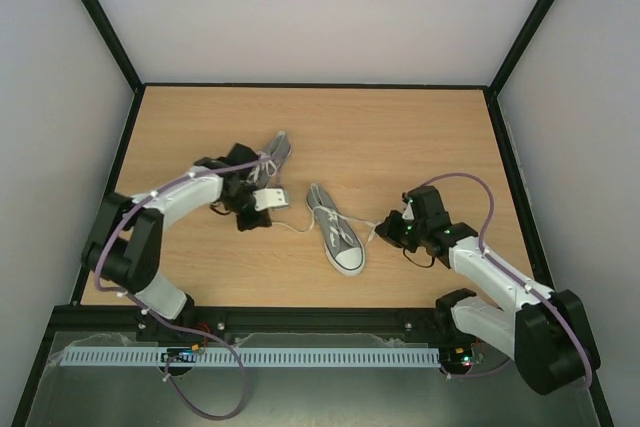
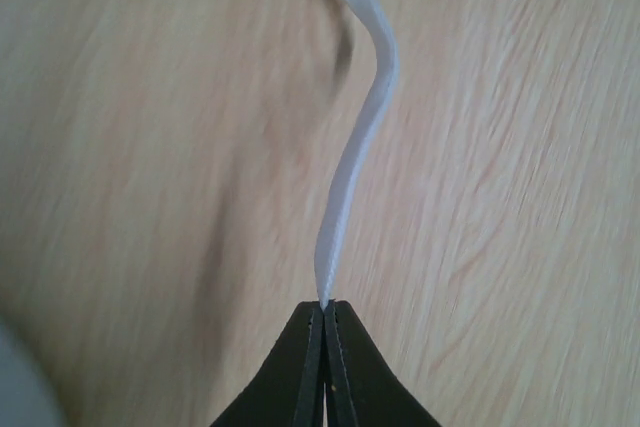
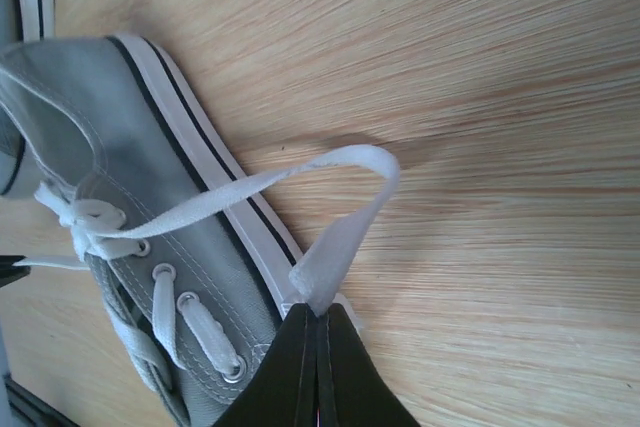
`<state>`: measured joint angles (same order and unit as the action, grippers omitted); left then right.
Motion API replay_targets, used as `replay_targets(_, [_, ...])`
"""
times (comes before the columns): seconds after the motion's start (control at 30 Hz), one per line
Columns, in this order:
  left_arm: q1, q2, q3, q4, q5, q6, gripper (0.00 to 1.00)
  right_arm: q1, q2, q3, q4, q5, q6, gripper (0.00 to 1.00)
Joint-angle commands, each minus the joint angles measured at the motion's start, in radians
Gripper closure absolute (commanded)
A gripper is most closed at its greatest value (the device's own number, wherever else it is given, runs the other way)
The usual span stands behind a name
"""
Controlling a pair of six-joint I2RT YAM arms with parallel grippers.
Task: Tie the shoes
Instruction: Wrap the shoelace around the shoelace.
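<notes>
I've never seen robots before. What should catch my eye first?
A grey shoe lies in the middle of the table, its white lace drawn out to both sides. The left fingers are shut on one lace end, the right fingers on the other end. The second shoe lies farther back, by the left arm.

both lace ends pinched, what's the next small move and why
Probably ease them apart a little. The left gripper is shut on the left lace end, the right gripper on the right lace end; both laces bend slack beside the shoe, too loose to cross yet.
</notes>
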<state>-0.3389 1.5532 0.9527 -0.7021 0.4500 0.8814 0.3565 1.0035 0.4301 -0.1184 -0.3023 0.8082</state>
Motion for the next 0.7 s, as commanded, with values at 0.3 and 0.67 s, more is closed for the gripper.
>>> replay_targets(0.3, [-0.264,0.355,0.307,0.103,-0.055,-0.161,0.98,0.116,0.177,-0.009,0.103,-0.133,-0.053,0.99])
replay_targets(0.67, [-0.276,0.418,0.354,0.12,-0.011,-0.169,0.98,0.12,0.262,-0.012,0.178,-0.145,-0.024,0.99])
